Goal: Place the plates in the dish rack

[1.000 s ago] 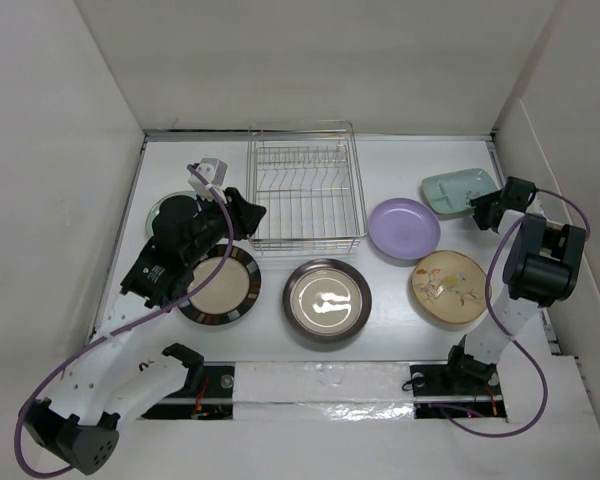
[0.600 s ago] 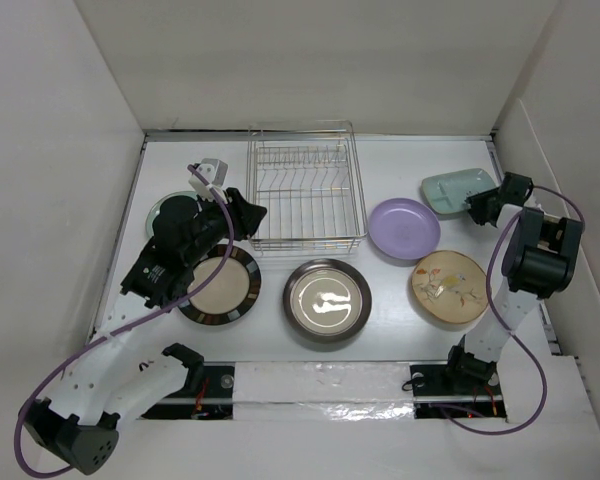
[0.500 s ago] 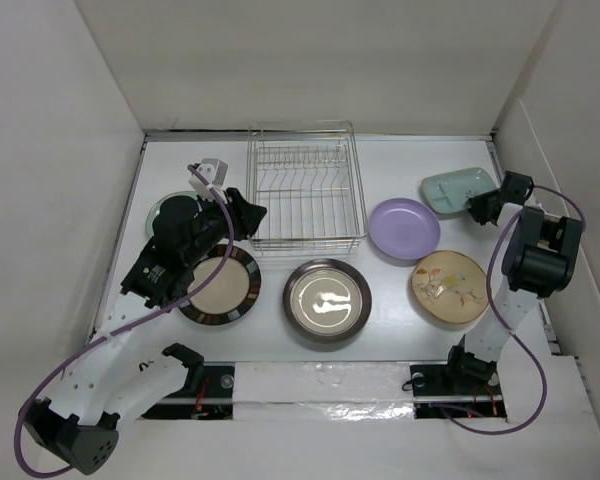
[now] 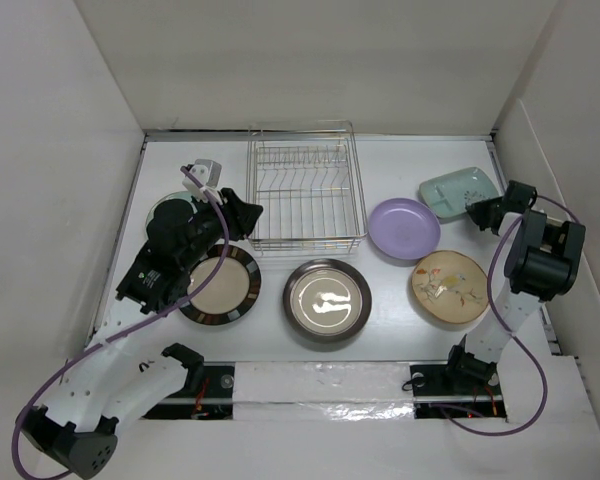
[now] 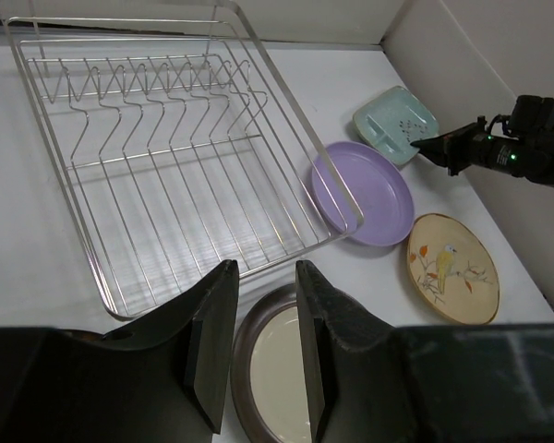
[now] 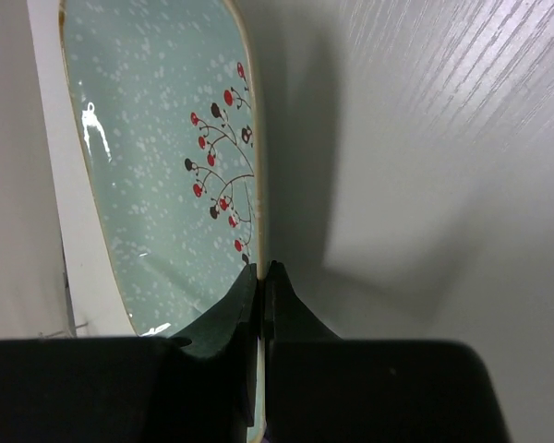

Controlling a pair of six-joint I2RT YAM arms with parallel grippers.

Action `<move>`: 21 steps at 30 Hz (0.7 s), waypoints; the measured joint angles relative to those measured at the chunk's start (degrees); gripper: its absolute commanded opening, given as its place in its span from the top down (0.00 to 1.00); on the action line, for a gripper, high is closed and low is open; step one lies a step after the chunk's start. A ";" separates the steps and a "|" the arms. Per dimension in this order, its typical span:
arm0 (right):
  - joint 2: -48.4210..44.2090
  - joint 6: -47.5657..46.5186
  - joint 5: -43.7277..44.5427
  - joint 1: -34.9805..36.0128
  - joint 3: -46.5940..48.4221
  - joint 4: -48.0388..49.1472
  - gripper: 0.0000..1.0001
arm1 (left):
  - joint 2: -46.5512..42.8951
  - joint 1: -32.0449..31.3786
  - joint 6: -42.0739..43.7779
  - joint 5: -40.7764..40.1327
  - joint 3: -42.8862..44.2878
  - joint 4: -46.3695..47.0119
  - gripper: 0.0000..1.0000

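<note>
The white table (image 4: pixel 400 150) stands enclosed by white walls (image 4: pixel 310 60). At far left a small green plate (image 4: pixel 160 207) is mostly hidden beneath the left arm (image 4: pixel 170 255). The left gripper (image 4: pixel 251 214) hangs with jaws parted and empty over the far rim of the cream plate (image 4: pixel 220 287), just beside the rack (image 4: pixel 305 195) at centre rear. At far right the right gripper (image 4: pixel 476 209) is clamped on the near edge of the mint dish (image 4: pixel 456 187)

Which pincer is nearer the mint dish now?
Right. The right pincer is shut on the mint dish at its rim; the left pincer hangs beside the rack, at its near-left corner.
</note>
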 measured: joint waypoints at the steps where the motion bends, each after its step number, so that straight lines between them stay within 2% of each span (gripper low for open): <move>1: -0.17 -0.11 -0.63 -0.04 -0.15 0.26 1.00 | 0.00 0.00 0.00 0.00 0.00 0.00 0.72; 8: -0.22 -5.75 -1.51 0.15 4.11 -0.46 1.00 | 0.72 0.00 0.02 -0.09 0.00 0.00 0.72; 14: -3.82 -12.79 2.27 2.80 9.33 -2.58 1.00 | 1.27 0.00 0.04 -0.11 -0.04 0.00 0.72; 18: -9.22 -19.45 7.13 6.86 12.70 -8.04 1.00 | 1.79 0.00 0.04 -0.09 -0.09 0.00 0.71; 21: -10.54 -25.73 11.37 11.91 20.61 -15.80 1.00 | 1.95 0.00 0.04 -0.09 -0.35 0.04 0.71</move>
